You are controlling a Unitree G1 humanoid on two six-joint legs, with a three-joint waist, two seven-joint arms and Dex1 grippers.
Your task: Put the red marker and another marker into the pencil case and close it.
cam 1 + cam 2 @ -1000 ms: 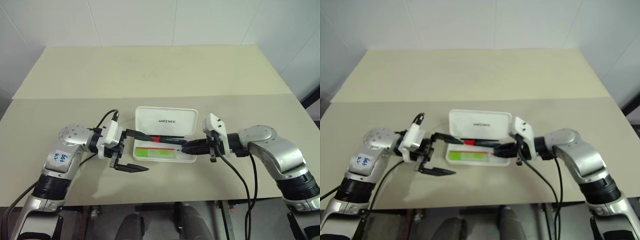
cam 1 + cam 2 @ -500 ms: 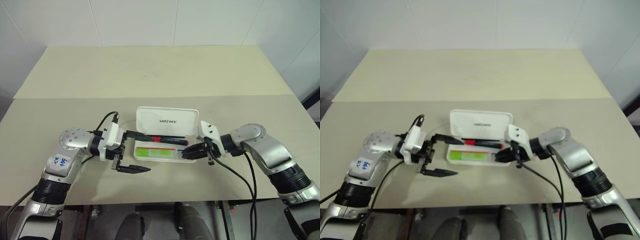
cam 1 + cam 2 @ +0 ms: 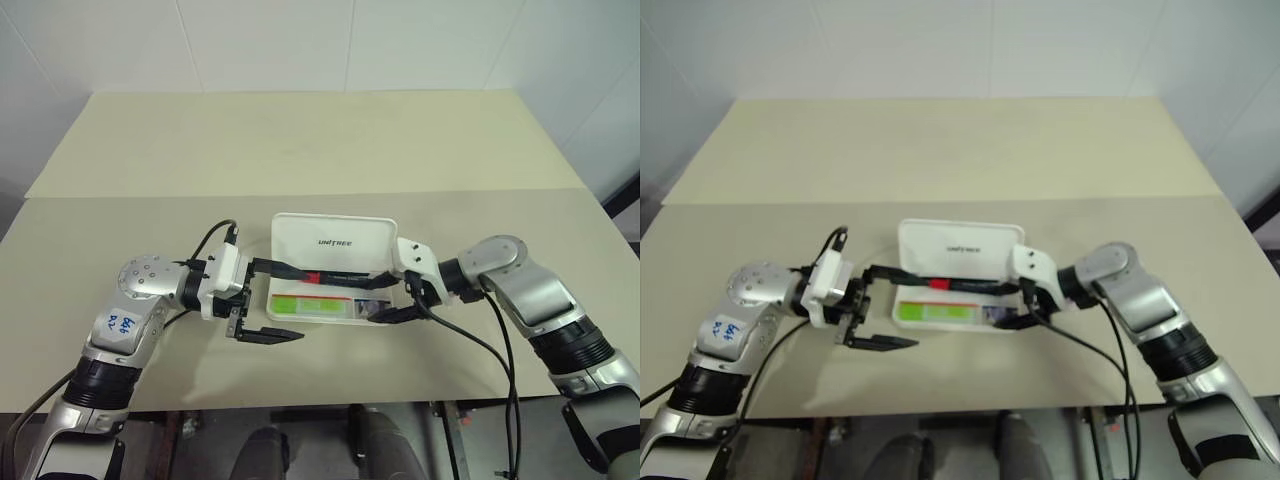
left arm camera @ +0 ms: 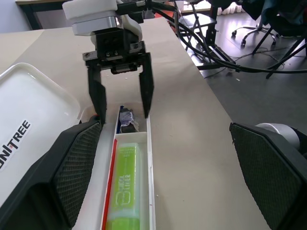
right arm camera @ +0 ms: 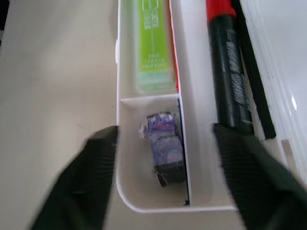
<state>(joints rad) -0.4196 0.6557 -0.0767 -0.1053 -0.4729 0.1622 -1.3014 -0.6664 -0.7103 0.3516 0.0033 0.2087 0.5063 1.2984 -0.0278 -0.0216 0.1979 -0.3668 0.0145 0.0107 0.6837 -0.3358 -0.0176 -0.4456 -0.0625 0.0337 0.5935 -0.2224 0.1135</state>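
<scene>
"UNITREE" logo [image 3: 333, 242] on open pencil case [image 3: 334, 240] lid

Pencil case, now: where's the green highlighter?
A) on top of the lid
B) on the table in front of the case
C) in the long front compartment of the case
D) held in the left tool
C: the green highlighter lies flat in the long front compartment of the open pencil case, beside the small end pocket; the red marker lies in the channel next to it.
</scene>
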